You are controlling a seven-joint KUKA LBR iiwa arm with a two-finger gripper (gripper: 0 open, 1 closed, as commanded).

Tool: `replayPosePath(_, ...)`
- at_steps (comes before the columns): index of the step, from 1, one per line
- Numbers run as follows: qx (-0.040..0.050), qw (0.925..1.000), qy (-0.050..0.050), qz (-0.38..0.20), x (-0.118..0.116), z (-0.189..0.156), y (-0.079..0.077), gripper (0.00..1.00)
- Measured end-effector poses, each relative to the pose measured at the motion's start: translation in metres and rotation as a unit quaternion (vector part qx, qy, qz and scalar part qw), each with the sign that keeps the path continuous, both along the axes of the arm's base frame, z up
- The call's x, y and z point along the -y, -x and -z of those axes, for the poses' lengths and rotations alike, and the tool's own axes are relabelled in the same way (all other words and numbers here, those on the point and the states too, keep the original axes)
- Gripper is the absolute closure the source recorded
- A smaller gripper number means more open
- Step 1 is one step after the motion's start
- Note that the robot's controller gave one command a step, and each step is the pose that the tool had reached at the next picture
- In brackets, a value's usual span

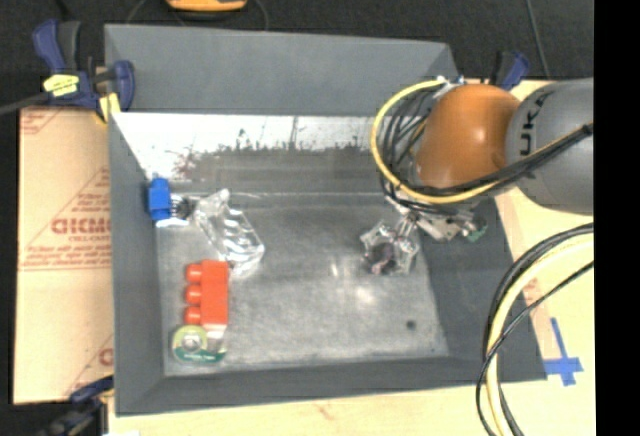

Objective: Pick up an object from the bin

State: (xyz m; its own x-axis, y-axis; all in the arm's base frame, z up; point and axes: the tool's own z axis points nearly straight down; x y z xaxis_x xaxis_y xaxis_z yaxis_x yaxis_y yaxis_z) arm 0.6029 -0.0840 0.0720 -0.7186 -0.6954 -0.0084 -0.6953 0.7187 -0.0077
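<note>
Camera view: shows the pincer (390, 249) low over bare floor at the right of the bin (300, 74), well apart from every loose thing. Cannot tell whether open or closed; nothing seen in its grip. Shows all candidates along the left side: a small blue piece (158, 199) by the left wall, a clear plastic piece (232, 234) just beside it, a red block (207, 292) nearer, a green-and-white tape roll (197, 344) in the near-left corner. Probably best to lift, cross leftward, then descend squarely over the red block, closing across its narrow width. Should avoid snagging the tape roll and clear plastic piece close by.
</note>
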Motion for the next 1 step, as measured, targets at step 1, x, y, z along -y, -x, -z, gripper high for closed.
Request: replayPosePath(1,0.0010,1.0000,0.001,0.003,0.0013,-0.1329,-0.0031,1.00)
